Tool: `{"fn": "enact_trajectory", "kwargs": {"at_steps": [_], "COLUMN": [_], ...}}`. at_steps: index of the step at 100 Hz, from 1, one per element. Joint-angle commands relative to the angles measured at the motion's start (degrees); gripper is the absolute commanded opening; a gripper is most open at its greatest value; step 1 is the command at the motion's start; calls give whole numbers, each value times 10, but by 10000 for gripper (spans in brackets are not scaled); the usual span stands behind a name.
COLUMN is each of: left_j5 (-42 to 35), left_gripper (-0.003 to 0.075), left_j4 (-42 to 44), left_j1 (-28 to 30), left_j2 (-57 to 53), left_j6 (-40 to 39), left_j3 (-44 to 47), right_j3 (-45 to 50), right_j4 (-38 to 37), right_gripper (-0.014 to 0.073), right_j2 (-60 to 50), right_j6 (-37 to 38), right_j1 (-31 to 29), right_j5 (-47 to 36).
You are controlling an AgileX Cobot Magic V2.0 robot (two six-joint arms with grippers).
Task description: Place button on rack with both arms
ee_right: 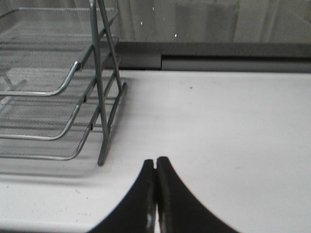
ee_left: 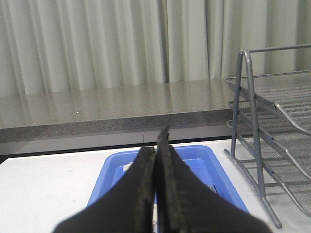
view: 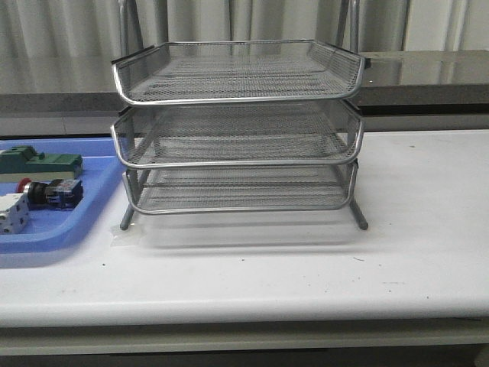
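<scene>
I am a two-armed robot facing a white tabletop [view: 306, 267]. The button [view: 52, 191], with its red head, silver collar and black-and-blue body, lies on its side in a blue tray [view: 84, 222] at the far left of the scene. Its long axis runs left to right, red head pointing left. A green block [view: 42, 163] sits just behind it in the tray, and a white-grey block [view: 14, 212] sits just in front of it, nearer to me.

The rack [view: 238, 130], three tiers of silver wire mesh, stands in the middle of the tabletop, immediately right of the tray. All three tiers look empty.

My left jaws [ee_left: 156, 179] are pressed together, holding nothing. They hover over the near side of the blue tray, with the rack off to their right. The button itself is hidden beneath them in that view.

My right jaws [ee_right: 155, 194] are also pressed together and empty. They hang over bare tabletop on the right side of the rack, well apart from the button.

My judgement: the left arm is much nearer, so it should make the pickup, with its jaws parted and closing across the button's body.
</scene>
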Motion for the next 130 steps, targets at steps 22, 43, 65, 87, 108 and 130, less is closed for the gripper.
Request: {"fn": "enact_trajectory", "kwargs": {"at_steps": [22,43,65,87,108,130], "left_j5": [-48,-48,-48,-48,-48,-48], "left_gripper": [-20,-20,-20,-20,-20,-20], "left_j4": [-6,-6,-6,-6,-6,-6], "left_j1": [-1,-1,-1,-1,-1,-1], "left_j2": [-17,-17,-17,-17,-17,-17], "left_j6": [-5,-5,-5,-5,-5,-5], "left_j3": [19,19,19,19,19,19], "right_j3": [-158,-167,-167,-167,-167,-167], "right_j4": [53,144,215,303,327,358], "right_gripper": [-57,-57,-48,181,489,488], "right_j2": [197,274,341,383,408,421], "right_j6": [-4,-4,-4,-6,-11,-11], "right_j1": [1,1,1,1,1,1], "right_j5": [114,83,36,10,-11,-17]}}
